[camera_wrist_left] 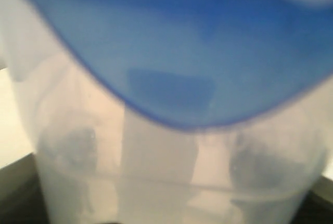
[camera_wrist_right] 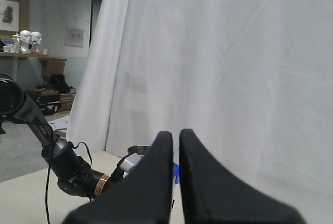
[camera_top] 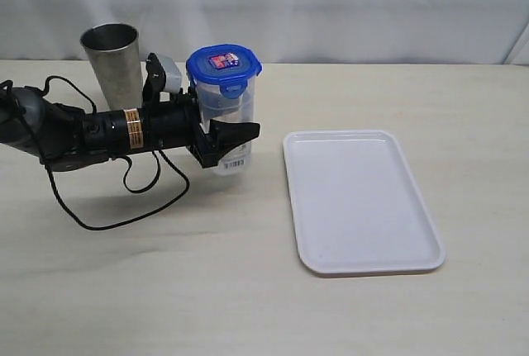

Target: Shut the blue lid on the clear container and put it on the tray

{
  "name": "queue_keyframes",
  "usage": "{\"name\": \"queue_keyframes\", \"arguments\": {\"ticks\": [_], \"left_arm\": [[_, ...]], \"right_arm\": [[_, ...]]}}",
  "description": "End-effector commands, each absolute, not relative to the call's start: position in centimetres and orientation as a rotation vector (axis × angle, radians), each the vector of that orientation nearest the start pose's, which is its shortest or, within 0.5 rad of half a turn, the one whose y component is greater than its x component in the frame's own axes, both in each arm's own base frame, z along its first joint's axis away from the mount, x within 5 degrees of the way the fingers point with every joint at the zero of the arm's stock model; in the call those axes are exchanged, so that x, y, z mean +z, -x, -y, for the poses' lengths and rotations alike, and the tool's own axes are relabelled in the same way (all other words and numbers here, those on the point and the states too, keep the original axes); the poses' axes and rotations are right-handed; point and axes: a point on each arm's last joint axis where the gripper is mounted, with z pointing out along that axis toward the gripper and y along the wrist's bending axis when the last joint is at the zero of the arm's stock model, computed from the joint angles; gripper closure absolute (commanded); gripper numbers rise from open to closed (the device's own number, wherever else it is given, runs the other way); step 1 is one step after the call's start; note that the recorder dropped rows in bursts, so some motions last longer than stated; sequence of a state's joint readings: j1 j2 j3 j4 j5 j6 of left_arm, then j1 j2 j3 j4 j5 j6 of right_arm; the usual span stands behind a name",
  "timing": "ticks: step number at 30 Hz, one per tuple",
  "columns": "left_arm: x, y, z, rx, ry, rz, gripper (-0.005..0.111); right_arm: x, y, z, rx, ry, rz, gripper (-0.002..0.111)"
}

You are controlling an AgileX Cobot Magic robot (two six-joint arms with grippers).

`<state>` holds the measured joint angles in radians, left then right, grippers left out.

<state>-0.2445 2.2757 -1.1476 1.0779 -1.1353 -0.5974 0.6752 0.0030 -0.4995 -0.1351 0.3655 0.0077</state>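
The tray (camera_top: 364, 207) awaits; blue lid (camera_top: 223, 64) already sits on the clear container (camera_top: 237, 102), clasped by the left gripper (camera_top: 230, 130); placing remains

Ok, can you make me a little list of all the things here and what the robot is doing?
lid: blue, on top of the container
container: clear, upright, left of the tray
left fingers: closed around the container's sides
right fingers: shut, holding nothing
tray: white, flat, nothing on it yet
cup: grey metal, standing further back, left of the container
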Motion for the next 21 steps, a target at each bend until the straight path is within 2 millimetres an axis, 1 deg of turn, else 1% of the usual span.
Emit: {"name": "queue_keyframes", "arguments": {"ticks": [1, 11, 15, 19, 21], "left_arm": [[10.4, -38.2, 17.3, -0.974, -0.897, -1.531, 0.107], [10.4, -38.2, 17.3, -0.976, -0.902, -1.528, 0.107], [10.5, -37.4, 17.6, -1.028, -0.985, -1.474, 0.107], [10.6, -37.3, 17.9, -1.036, -0.987, -1.465, 0.107], [10.7, -37.4, 17.9, -1.031, -0.968, -1.465, 0.107]], "right_arm": [[33.7, -0.6, 0.1, 0.437, 0.489, -1.281, 0.104], [33.7, -0.6, 0.1, 0.437, 0.489, -1.281, 0.104], [33.7, -0.6, 0.1, 0.44, 0.488, -1.279, 0.104], [33.0, -0.8, -0.3, 0.472, 0.486, -1.306, 0.104], [31.9, -1.2, -0.8, 0.52, 0.484, -1.352, 0.104]]}}
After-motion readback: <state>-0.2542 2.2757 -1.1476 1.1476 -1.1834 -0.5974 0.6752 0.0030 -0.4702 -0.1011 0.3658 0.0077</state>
